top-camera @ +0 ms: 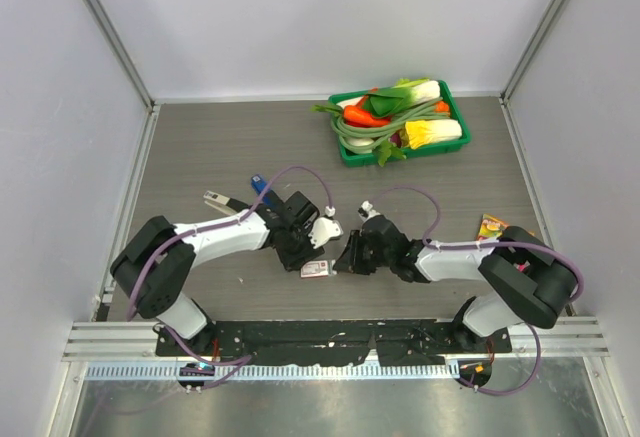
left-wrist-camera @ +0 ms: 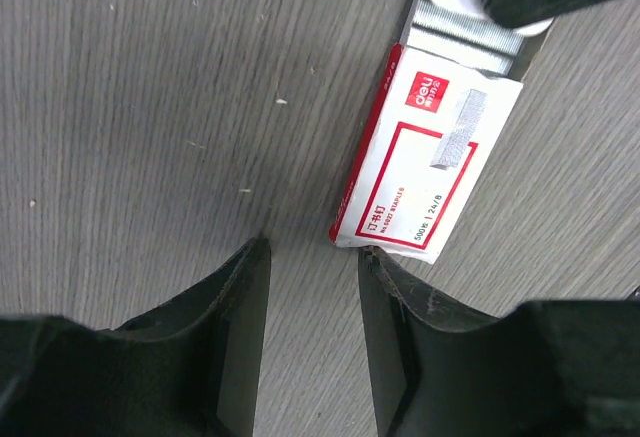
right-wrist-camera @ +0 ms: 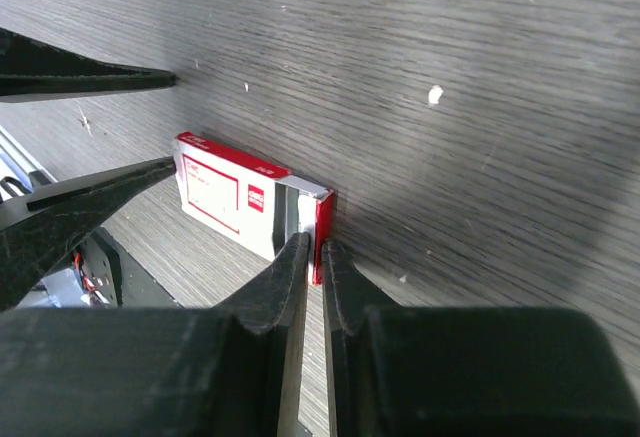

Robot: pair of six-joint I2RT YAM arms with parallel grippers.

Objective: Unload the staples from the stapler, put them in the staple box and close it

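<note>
- Right gripper (right-wrist-camera: 312, 247): fingers nearly pressed together, pinching the red end of the box (left-wrist-camera: 430, 147), where its tray (left-wrist-camera: 470, 32) sticks out.
- Left gripper (left-wrist-camera: 313, 249): fingers spread over the table (left-wrist-camera: 150, 107) at the box's other end, with one tip just beside its corner.
- The box lies flat between the two grippers.
- Stapler (top-camera: 257, 184): left of the box and farther back, well apart, partly hidden behind the left arm, untouched.
- Staples: in the box's tray.
- Green bin (top-camera: 348, 156) of toy vegetables: far back and right of the box.
</note>
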